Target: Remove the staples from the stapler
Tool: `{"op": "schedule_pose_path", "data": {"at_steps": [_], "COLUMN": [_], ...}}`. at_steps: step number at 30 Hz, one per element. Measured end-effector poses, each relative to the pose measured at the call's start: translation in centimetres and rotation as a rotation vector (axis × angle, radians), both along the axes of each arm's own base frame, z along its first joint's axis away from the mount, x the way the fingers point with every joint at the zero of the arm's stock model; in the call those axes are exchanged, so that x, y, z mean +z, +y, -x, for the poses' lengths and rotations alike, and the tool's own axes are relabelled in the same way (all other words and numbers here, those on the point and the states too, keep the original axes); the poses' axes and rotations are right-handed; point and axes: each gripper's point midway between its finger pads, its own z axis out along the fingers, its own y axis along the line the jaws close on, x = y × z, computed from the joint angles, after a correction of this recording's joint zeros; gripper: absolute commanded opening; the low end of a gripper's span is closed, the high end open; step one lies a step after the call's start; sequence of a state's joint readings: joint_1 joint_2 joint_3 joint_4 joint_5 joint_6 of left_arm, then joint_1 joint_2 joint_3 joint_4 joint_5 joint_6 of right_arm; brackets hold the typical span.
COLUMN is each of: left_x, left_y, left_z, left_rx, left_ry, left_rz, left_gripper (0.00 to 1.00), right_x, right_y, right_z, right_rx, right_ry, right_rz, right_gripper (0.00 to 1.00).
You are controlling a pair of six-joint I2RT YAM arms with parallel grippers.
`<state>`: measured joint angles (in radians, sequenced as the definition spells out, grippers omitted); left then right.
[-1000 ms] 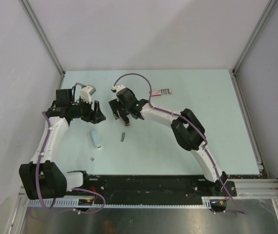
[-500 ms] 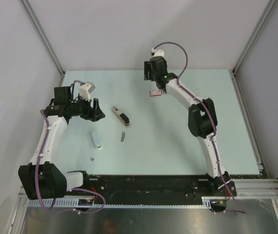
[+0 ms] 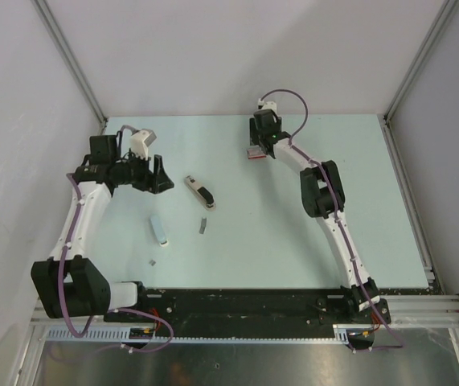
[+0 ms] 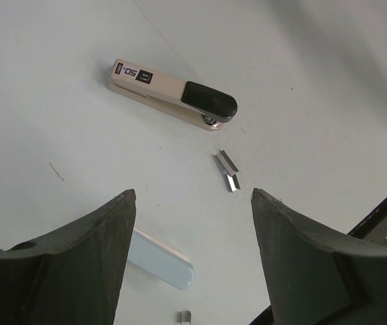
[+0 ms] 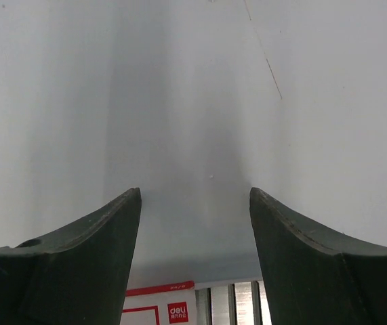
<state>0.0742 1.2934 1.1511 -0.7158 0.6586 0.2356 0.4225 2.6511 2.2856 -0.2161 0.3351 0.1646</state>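
The beige stapler [image 3: 201, 193] with a black end lies closed on the table, also in the left wrist view [image 4: 173, 95]. A short strip of staples [image 3: 203, 226] lies near it on the table [image 4: 226, 170]. My left gripper [image 3: 161, 177] is open and empty, left of the stapler and apart from it [image 4: 192, 203]. My right gripper [image 3: 258, 143] is open and empty at the far back, over a red-and-white staple box [image 3: 255, 153]; the box's edge shows between its fingers [image 5: 159, 305].
A light blue flat piece [image 3: 159, 230] lies below the left gripper [image 4: 159, 261]. A tiny staple bit [image 3: 153, 261] lies nearer the front [image 4: 185, 316]. The back wall stands just beyond the right gripper. A black rail [image 3: 253, 301] runs along the near edge.
My right gripper left the stapler at mid-table and swung to the far back over the staple box. The stapler stays lying on the table. My left gripper shifted slightly back.
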Motion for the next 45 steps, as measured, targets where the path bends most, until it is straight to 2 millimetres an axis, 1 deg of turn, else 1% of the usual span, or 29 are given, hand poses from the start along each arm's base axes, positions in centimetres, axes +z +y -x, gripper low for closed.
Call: {"op": "schedule_pose_path", "data": {"at_steps": [1,9,13,16,20,23,29,32,34,36,40,43,45], "left_x": [0.1,0.1,0.4,1.4,3.2,4.0,4.0,3.8,3.7,3.6,2.9,2.0,1.5], "left_y": [0.0,0.0,0.0,0.0,-0.1,0.0,0.4,0.6,0.8,0.9,1.4,1.9,2.1], "left_z": [0.0,0.0,0.2,0.6,1.6,2.4,3.6,4.1,4.5,4.8,5.2,5.3,5.5], "left_rx": [0.001,0.006,0.007,0.008,0.011,0.015,0.037,0.047,0.05,0.053,0.06,0.065,0.067], "left_ry": [0.001,0.006,-0.004,-0.037,-0.098,-0.12,-0.118,-0.11,-0.109,-0.112,-0.108,-0.095,-0.087], "left_rz": [0.001,0.006,0.005,0.001,-0.006,-0.012,-0.038,-0.05,-0.062,-0.072,-0.105,-0.136,-0.154], "left_gripper": [0.74,0.74,0.74,0.75,0.74,0.75,0.75,0.75,0.75,0.75,0.75,0.75,0.75], "right_x": [-0.3,-0.6,-0.7,-0.8,-0.9,-0.9,-1.1,-1.2,-1.2,-1.3,-1.4,-1.6,-1.6], "right_y": [0.0,0.0,-0.3,-0.8,-1.6,-2.1,-2.8,-2.6,-2.4,-2.1,-1.4,-0.9,-0.6], "right_z": [0.0,0.5,1.3,2.6,4.3,5.5,8.6,10.0,11.0,12.7,17.0,20.7,22.6], "right_rx": [-0.004,-0.026,-0.04,-0.053,-0.074,-0.089,-0.113,-0.125,-0.131,-0.134,-0.131,-0.127,-0.128], "right_ry": [0.003,0.014,0.038,0.076,0.119,0.144,0.192,0.208,0.22,0.241,0.292,0.333,0.353], "right_rz": [0.001,0.005,-0.006,-0.007,-0.002,-0.002,-0.008,-0.012,-0.015,-0.014,-0.015,-0.017,-0.024], "right_gripper": [0.69,0.67,0.66,0.65,0.63,0.63,0.6,0.59,0.58,0.57,0.56,0.56,0.56]}}
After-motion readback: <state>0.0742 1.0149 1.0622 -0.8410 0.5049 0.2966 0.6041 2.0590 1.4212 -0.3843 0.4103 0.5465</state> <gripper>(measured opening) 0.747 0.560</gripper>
